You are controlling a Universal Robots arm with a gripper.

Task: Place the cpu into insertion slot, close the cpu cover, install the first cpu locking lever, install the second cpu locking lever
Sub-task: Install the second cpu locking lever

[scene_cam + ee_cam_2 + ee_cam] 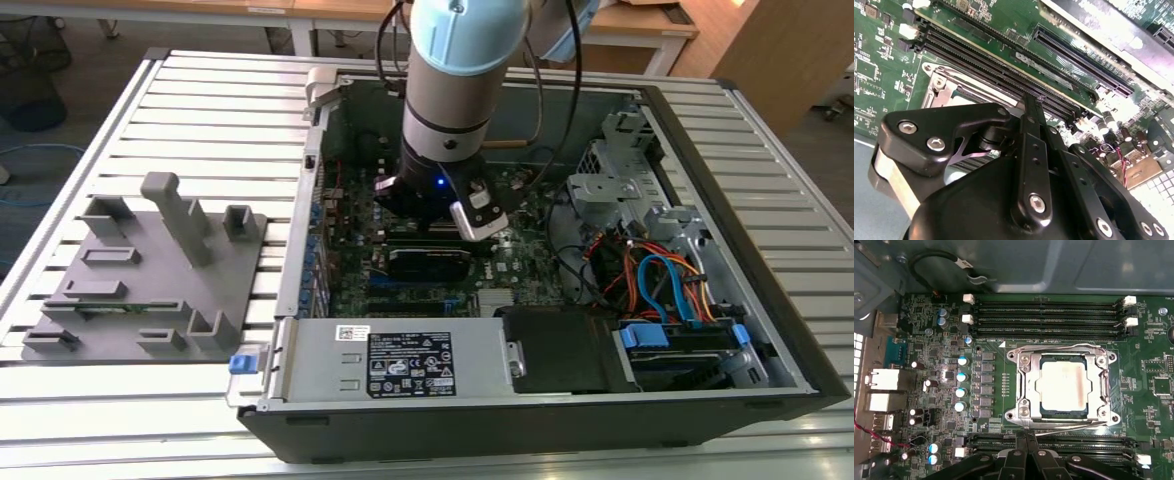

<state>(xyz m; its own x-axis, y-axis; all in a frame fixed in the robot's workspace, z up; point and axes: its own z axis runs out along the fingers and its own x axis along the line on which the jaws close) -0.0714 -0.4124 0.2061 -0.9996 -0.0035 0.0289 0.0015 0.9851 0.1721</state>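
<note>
the cpu (pixel 1063 386), a flat square with a dull silver top, lies in the insertion slot (pixel 1026 412) at centre right of the first wrist view, framed by the cpu cover (pixel 1030 385) closed down around it. one thin wire lever (pixel 1054 347) arcs along the cover's upper edge, and a second (pixel 1074 426) runs along the lower edge. four long black memory slots (pixel 1049 317) sit above, with two more below. the gripper (pixel 1026 436) rises from the bottom edge with its jaws closed to a point, holding nothing, its tip just beside the lower lever. the second wrist view shows the gripper's black linkage and a corner of the socket (pixel 939 85). the exterior view shows the arm (pixel 454 110) reaching into the open computer case (pixel 747 300).
</note>
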